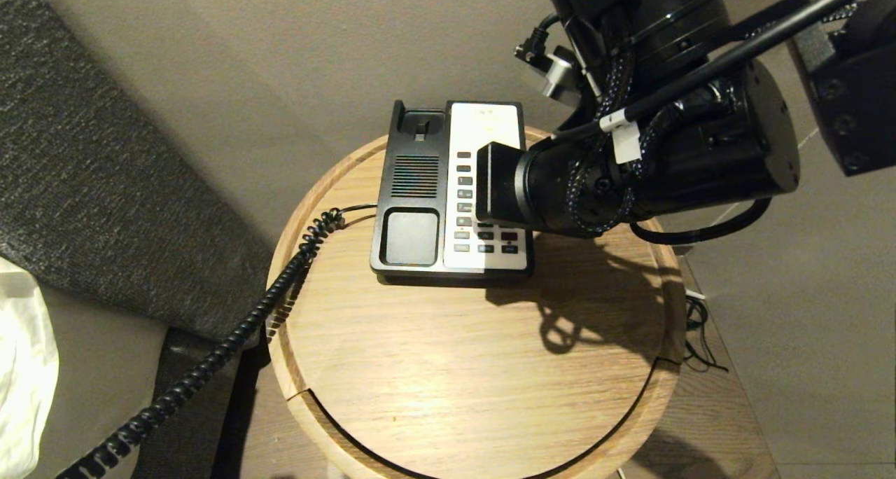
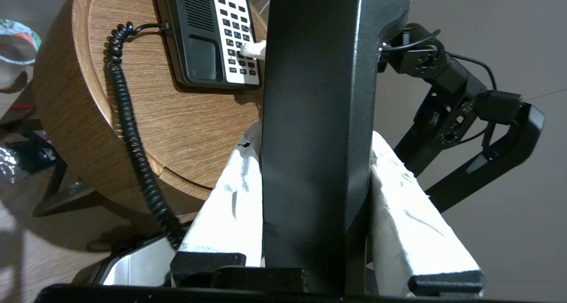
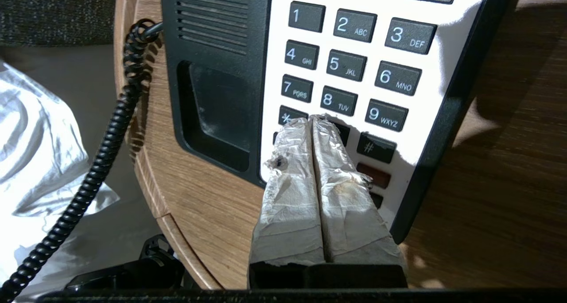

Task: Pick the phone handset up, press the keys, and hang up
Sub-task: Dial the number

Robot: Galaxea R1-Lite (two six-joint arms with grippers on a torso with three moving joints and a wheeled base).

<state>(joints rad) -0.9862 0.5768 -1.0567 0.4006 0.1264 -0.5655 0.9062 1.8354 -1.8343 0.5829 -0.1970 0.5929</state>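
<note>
The phone handset (image 2: 314,95), long and glossy black, stands upright between the white-wrapped fingers (image 2: 230,196) of my left gripper (image 2: 316,134), which is shut on it off the table's near side. Its coiled cord (image 1: 231,339) runs from the phone base (image 1: 413,185) over the table edge. My right gripper (image 3: 312,119) is shut, with both tips pressed together on the bottom-row key between star and hash. The keys (image 3: 346,66) sit in the white faceplate, and the red one (image 3: 374,174) lies beside the fingers. In the head view my right arm (image 1: 630,171) covers most of the keys (image 1: 464,194).
The phone stands at the back of a round wooden side table (image 1: 455,367) with a raised rim. A grey upholstered surface (image 1: 91,171) and a white cloth (image 1: 21,353) lie to the left. Thin cables (image 1: 700,339) lie on the floor at the right.
</note>
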